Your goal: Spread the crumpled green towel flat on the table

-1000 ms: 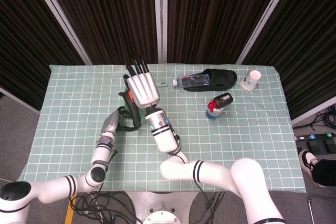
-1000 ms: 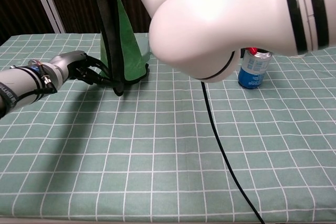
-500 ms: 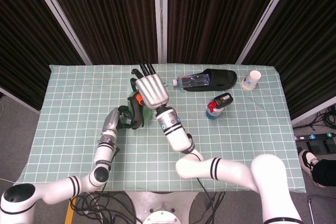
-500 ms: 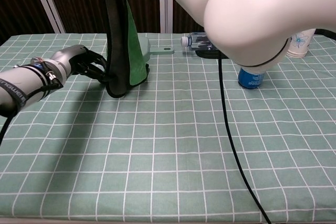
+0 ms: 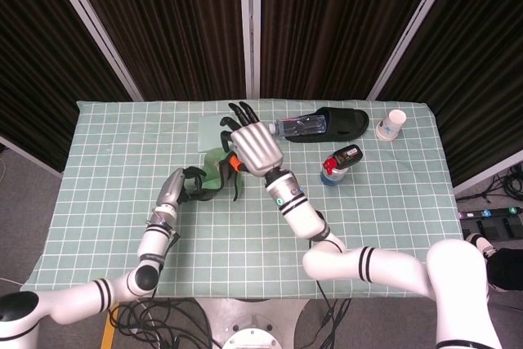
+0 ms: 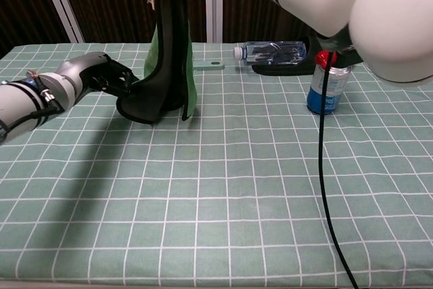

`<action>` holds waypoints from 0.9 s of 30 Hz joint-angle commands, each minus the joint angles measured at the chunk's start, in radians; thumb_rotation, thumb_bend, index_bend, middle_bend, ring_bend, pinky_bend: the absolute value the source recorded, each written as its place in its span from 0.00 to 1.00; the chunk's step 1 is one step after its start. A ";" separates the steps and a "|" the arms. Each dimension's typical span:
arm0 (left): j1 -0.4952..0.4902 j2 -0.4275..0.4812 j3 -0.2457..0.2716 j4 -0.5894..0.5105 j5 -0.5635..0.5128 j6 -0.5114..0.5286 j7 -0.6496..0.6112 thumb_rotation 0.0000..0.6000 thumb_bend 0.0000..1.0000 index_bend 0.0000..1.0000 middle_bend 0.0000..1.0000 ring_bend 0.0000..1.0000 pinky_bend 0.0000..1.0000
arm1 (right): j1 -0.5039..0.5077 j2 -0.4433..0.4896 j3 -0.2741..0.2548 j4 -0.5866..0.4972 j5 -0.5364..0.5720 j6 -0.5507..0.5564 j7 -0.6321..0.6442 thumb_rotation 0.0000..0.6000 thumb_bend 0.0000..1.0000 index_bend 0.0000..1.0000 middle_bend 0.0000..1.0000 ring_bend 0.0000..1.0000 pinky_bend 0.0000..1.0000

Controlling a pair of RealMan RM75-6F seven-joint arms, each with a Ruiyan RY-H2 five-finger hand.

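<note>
Gripping the green towel (image 5: 219,171) from above, the right hand (image 5: 255,148) sits just left of center in the head view, its dark fingers (image 5: 242,112) fanned toward the top of the frame while the cloth hangs beneath it. In the chest view the towel (image 6: 170,59) drops as a tall, dark-edged fold from the top edge to the table (image 6: 223,187). The left hand (image 5: 173,190), at center left, pinches the towel's lower edge; the chest view shows it (image 6: 84,76) at the left with fingers closed on the dark hem. Right of the towel stand a blue can (image 6: 328,84) and a clear bottle (image 5: 299,127) lying beside a black slipper (image 5: 343,123); a paper cup (image 5: 391,124) sits at upper right.
</note>
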 commanded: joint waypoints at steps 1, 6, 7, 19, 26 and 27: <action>0.031 0.058 0.023 -0.043 0.071 -0.001 -0.026 1.00 0.47 0.80 0.44 0.30 0.24 | -0.029 0.028 -0.017 -0.028 -0.021 0.009 0.031 1.00 0.39 0.78 0.25 0.03 0.00; 0.065 0.160 0.041 -0.113 0.166 0.006 -0.052 1.00 0.47 0.80 0.44 0.30 0.24 | -0.069 0.073 -0.025 -0.079 -0.034 0.025 0.076 1.00 0.39 0.78 0.25 0.03 0.00; 0.069 0.177 0.042 -0.125 0.182 0.009 -0.055 1.00 0.47 0.80 0.44 0.30 0.24 | -0.075 0.081 -0.025 -0.087 -0.035 0.027 0.082 1.00 0.39 0.78 0.25 0.03 0.00; -0.005 0.180 -0.016 0.044 0.228 0.052 -0.026 1.00 0.47 0.80 0.44 0.30 0.24 | -0.054 0.057 0.026 0.030 0.007 -0.014 0.189 1.00 0.39 0.78 0.26 0.04 0.00; -0.085 0.092 -0.112 0.254 0.228 0.110 -0.102 1.00 0.47 0.80 0.44 0.30 0.24 | -0.015 0.011 0.068 0.168 -0.065 -0.023 0.355 1.00 0.40 0.78 0.28 0.05 0.00; -0.093 0.085 -0.121 0.276 0.235 0.120 -0.116 1.00 0.47 0.80 0.44 0.30 0.24 | -0.011 0.008 0.074 0.182 -0.070 -0.025 0.376 1.00 0.39 0.78 0.28 0.05 0.00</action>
